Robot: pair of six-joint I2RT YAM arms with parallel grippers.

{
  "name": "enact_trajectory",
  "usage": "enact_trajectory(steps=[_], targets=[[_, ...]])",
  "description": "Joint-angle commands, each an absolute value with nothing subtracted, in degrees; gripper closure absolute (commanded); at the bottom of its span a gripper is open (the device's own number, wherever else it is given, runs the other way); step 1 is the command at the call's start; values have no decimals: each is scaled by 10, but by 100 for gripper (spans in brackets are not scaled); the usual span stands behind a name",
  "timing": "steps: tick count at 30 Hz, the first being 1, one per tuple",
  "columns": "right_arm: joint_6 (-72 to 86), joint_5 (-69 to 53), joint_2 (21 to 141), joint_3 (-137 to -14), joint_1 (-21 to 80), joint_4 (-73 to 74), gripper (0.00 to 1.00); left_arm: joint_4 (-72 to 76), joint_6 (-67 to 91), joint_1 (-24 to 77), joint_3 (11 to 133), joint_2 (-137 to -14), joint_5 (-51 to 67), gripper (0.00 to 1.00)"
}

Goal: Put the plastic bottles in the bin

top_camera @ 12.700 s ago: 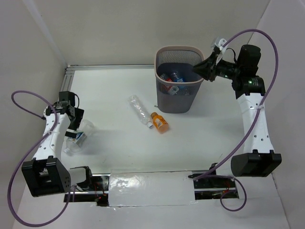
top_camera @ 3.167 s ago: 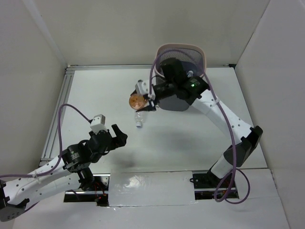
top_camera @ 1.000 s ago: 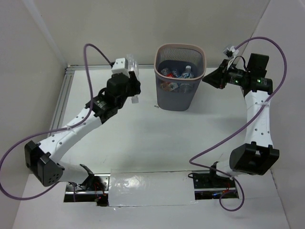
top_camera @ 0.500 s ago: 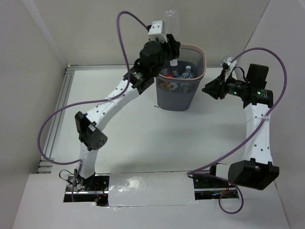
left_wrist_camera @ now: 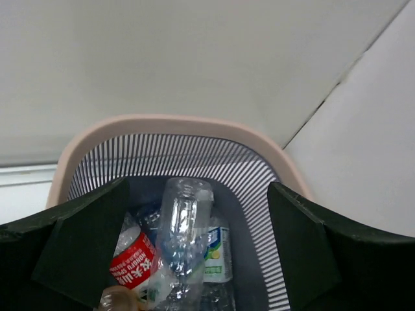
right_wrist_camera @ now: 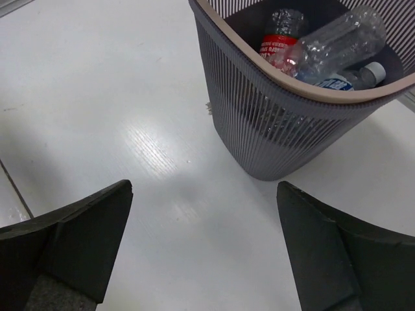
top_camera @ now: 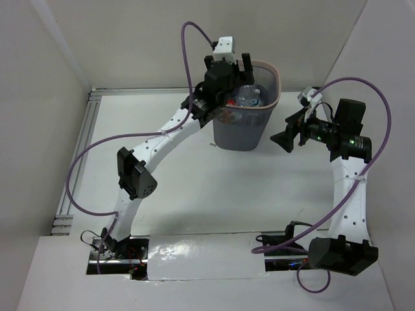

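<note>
- the task looks nearly or wholly done: the clear bottle (left_wrist_camera: 181, 227) lies inside the bin (left_wrist_camera: 175, 123), on top of a red-label bottle (left_wrist_camera: 133, 259) and a blue-label bottle (left_wrist_camera: 219, 249).
- no bottle shows on the table (top_camera: 168, 175) in any view. the pile hides the full count inside the bin, so i cannot tell whether all five are in.
- the left arm (top_camera: 162, 133) reaches far across the table. the left gripper (top_camera: 230, 65) hangs right over the bin mouth, jaws spread wide, holding nothing.
- the right arm (top_camera: 347, 188) stands bent to the right of the bin. the right gripper (top_camera: 290, 129) is apart from the mesh wall, jaws wide, empty.
- what is left, by my reckoning: only to draw both arms away.
</note>
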State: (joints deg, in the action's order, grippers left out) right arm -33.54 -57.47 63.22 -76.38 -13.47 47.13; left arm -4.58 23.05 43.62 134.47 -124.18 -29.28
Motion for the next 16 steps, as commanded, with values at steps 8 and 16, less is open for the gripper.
enact_trajectory(steps=[8, 16], targets=[[-233, -449, 611, -752, -132, 472, 0, -24, 185, 467, 1133, -906, -226, 0], [-188, -328, 522, -679, -138, 417, 0, -113, 275, 407, 626, -492, -154, 0]])
